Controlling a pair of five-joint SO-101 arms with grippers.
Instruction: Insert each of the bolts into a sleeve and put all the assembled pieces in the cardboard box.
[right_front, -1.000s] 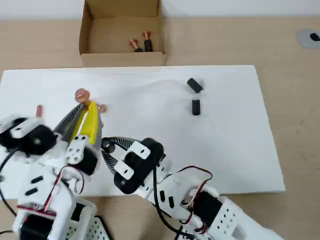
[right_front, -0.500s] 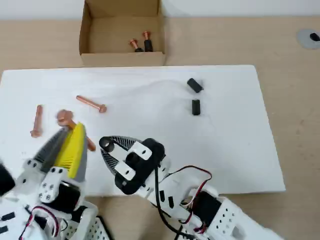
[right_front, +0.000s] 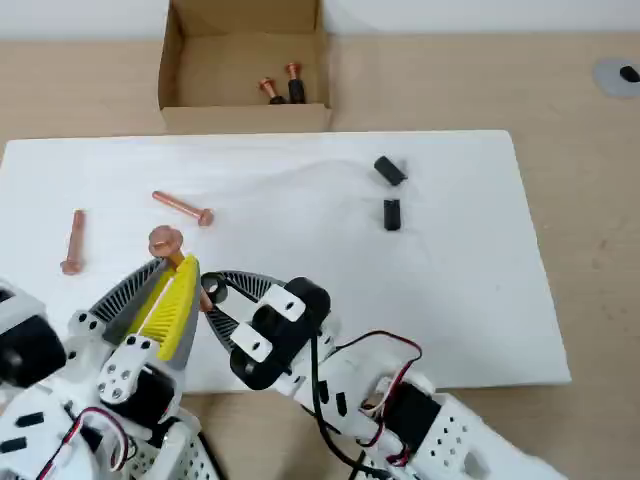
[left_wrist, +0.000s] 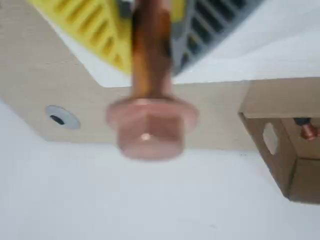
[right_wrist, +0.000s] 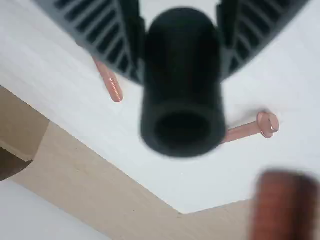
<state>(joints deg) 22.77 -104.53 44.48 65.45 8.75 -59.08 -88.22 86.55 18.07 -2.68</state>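
My left gripper (right_front: 172, 264), yellow and grey, is shut on a copper bolt (right_front: 166, 241) whose hex head (left_wrist: 151, 125) sticks out past the fingertips. Just to its right, my right gripper (right_front: 213, 290) is shut on a black sleeve (right_wrist: 182, 90), its open bore facing outward. The held bolt's blurred end (right_wrist: 285, 206) shows close beside the sleeve. Two loose bolts (right_front: 182, 208) (right_front: 72, 242) lie on the white board. Two loose sleeves (right_front: 389, 170) (right_front: 391, 214) lie at mid-right. The cardboard box (right_front: 180, 70) at the back holds two assembled pieces (right_front: 282, 88).
The white board (right_front: 460, 280) covers most of the wooden table (right_front: 580, 180). A grey grommet (right_front: 620, 74) sits at the far right corner. The box (left_wrist: 280, 135) appears side-on in the left wrist view.
My left gripper has carried the bolt back toward the front of the board and then right, up beside the right gripper's sleeve. The right arm has barely moved.
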